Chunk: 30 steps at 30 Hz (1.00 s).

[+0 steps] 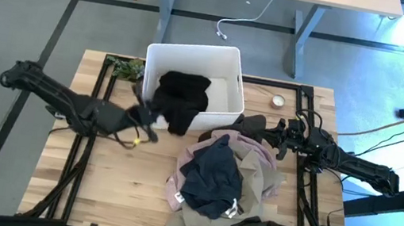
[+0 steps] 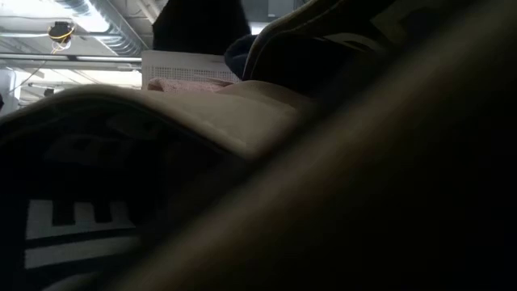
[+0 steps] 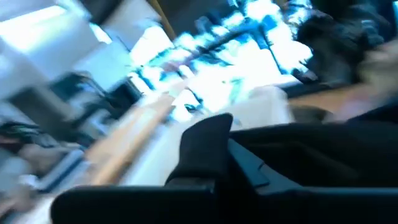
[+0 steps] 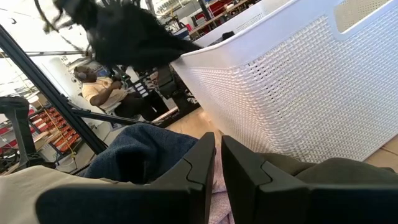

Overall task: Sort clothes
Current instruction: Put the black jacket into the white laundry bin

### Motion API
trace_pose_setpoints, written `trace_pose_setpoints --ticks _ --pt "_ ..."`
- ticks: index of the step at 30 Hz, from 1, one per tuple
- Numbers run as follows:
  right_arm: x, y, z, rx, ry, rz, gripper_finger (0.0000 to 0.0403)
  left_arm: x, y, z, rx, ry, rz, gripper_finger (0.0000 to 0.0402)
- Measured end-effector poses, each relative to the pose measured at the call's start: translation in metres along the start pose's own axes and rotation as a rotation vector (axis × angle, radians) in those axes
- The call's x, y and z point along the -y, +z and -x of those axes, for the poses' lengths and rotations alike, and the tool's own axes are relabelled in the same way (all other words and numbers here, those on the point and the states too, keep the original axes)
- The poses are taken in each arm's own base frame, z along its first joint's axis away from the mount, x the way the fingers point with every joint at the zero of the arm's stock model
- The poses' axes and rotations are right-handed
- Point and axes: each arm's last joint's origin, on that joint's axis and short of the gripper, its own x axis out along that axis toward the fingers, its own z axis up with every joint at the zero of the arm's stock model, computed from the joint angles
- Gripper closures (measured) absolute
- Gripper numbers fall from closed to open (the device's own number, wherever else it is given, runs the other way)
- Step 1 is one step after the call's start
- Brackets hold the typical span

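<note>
Left gripper (image 1: 145,117) was moving, closed, at the white bin (image 1: 230,57) front-left edge, holding the black garment (image 1: 182,98) draped over the bin's front wall. Right gripper (image 1: 282,137) rested nearly shut w/ nothing held, beside the clothes pile (image 1: 219,184) mid-table.

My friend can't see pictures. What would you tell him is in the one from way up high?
A white bin sits on a wooden table, a black garment draped over its front edge. The left end effector is holding that garment, with a clothes pile nearby and the right end effector near the pile.
</note>
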Motion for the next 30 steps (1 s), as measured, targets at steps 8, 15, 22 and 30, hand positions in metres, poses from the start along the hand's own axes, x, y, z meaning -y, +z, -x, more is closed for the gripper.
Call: trace_pose_setpoints --ticks 8,15,22,30 --pt "0.0 0.0 0.0 0.001 0.0 0.004 0.0356 -0.044 0.004 -0.028 -0.066 0.198 0.002 0.0389" --pt "0.0 0.0 0.0 0.005 -0.008 0.005 0.0356 -0.06 -0.016 -0.045 -0.154 0.243 0.157 0.0316" --pt "0.002 0.001 0.0 0.042 -0.073 0.0 0.0356 -0.062 -0.013 -0.045 -0.155 0.085 0.303 0.0243" --pt "0.002 0.003 0.0 0.083 -0.101 -0.062 0.0356 -0.086 0.006 -0.03 -0.271 -0.102 0.363 0.0218"
